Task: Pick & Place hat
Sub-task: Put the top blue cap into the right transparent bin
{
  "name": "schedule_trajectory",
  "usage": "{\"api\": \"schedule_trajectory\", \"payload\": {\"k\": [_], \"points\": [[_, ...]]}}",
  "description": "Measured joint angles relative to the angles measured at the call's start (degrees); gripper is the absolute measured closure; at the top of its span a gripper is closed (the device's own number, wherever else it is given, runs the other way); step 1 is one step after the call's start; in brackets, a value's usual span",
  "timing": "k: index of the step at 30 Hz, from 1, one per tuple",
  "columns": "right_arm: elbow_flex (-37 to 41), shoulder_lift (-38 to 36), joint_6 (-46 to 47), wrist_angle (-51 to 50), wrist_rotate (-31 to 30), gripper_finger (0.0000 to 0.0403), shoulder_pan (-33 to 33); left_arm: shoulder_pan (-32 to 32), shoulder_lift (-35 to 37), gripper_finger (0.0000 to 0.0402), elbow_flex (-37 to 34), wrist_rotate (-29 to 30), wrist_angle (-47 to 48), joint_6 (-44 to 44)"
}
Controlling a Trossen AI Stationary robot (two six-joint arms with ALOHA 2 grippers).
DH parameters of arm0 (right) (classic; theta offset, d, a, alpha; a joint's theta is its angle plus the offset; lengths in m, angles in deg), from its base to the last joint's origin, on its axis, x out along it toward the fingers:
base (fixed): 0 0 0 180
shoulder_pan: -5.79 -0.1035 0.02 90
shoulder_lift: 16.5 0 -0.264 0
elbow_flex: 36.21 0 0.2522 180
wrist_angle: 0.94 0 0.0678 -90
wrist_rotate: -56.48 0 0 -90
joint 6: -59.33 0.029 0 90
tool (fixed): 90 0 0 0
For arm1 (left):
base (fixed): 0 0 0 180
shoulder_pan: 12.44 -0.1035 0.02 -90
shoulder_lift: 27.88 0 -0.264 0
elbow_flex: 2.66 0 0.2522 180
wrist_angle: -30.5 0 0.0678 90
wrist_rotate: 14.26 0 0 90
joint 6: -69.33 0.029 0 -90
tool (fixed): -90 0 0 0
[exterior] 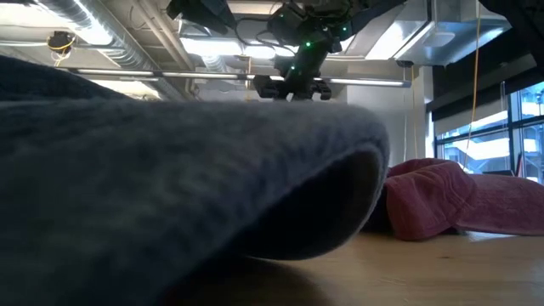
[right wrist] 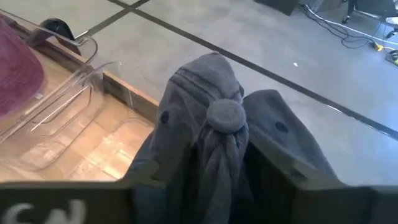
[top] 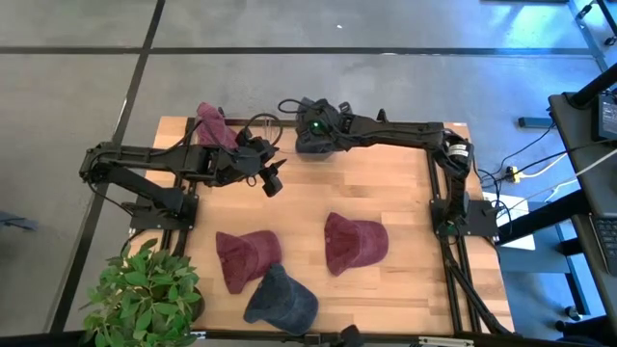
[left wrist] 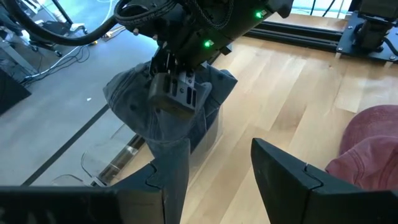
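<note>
My right gripper reaches to the table's far edge and is opening at a blue-grey hat, above a clear plastic stand. My left gripper hovers open just to the near left of it, fingers empty. A maroon hat sits on another clear stand at the far left. Near the front edge lie two maroon hats and a dark blue hat, crowns up. In the low view the dark blue hat fills most of the picture. My right gripper has its fingers parted around the blue-grey hat at the top of its crown, by the round button, with the cloth bunched in folds between the two fingers. The fingers come from above, slanting down. The hat is below them; whether it touches the stand, I cannot tell.
Clear plastic holders line the far edge. A potted plant stands at the near left corner. Bare wood lies in the table's middle, between the grippers and the three hats. Cables trail off the right side.
</note>
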Motion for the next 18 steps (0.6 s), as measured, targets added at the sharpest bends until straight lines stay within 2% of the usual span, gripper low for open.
{"api": "schedule_trajectory", "payload": {"k": [4, 8, 10, 15, 18], "points": [[0.0, -0.95, -1.69, -0.04, 0.2, 0.021, 0.12, -0.01, 0.0, 0.0233, 0.0, 0.0, 0.0, 0.0], [0.0, -3.87, -4.69, -2.47, 1.3, 0.0194, 0.15, -0.02, 0.0, 0.0234, 0.0, 0.0, 0.02, 0.0], [0.0, -5.91, -6.66, -4.81, 5.42, 0.0192, 0.17, -0.02, 0.0, 0.0235, 0.0, 0.0, 0.02, 0.0], [-0.13, -10.1, -14.74, -15.57, 23.22, 0.0192, 0.79, -0.02, 0.0, 0.0233, 0.0, 0.01, 0.0, 0.0], [-0.1, -10.11, -22.3, -22.52, 25.33, 0.0192, 0.91, -0.02, -0.02, 0.0234, 0.0, -0.02, 0.0, -0.44]]}}
